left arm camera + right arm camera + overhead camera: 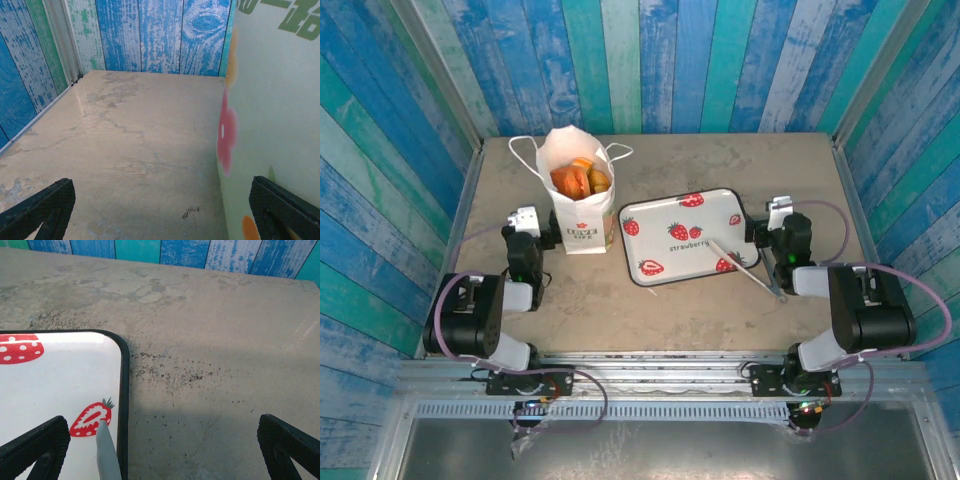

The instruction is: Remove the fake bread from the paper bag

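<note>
Leftmost, the left hand (526, 221) is held wide, empty, at nine o'clock of the upright paper bag (583, 226), likely to steady it. The fake bread (580, 180) is seen inside its open top. The right hand (779, 214) is held wide at three o'clock of the strawberry tray (712, 216).

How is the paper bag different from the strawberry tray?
The paper bag stands upright; the tray lies flat. The paper bag holds the fake bread; the tray has no bread on it. The paper bag has loop handles; the tray has a dark rim and red strawberries. Both are white and sit on the table.
</note>
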Controlling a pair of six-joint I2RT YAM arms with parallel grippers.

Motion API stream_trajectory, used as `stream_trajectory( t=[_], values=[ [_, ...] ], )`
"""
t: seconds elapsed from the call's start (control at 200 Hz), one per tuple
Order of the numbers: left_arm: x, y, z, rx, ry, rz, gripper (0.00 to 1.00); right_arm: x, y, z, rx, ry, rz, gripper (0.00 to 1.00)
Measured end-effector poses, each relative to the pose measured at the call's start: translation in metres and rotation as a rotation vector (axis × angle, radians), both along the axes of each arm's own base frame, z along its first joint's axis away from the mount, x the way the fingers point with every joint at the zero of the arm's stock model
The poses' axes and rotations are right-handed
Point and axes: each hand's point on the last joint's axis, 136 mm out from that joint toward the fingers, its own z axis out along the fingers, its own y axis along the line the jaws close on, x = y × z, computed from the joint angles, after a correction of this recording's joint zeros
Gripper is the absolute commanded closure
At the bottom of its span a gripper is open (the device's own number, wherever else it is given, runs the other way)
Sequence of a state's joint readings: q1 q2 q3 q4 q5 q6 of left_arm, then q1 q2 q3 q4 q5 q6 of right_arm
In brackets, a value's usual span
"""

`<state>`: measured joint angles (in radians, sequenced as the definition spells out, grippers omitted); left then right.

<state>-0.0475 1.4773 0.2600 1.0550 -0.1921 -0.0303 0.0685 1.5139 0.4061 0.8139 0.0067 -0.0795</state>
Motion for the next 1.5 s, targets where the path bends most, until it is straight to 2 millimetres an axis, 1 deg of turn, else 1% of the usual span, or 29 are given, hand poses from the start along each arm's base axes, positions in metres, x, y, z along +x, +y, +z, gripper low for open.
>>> stream_trajectory(
  t=[1.272,1.497],
  values=[
    [0.0,0.0,0.0,-0.002,0.0,0.0,0.06,0.0,0.0,0.0001,0.0,0.0,0.0,0.0],
    [-0.0014,0.0054,-0.0016,-0.014,0.006,0.035,0.06,-0.0011,0.001,-0.0008,-0.003,0.021,0.007,0.0]
  ],
)
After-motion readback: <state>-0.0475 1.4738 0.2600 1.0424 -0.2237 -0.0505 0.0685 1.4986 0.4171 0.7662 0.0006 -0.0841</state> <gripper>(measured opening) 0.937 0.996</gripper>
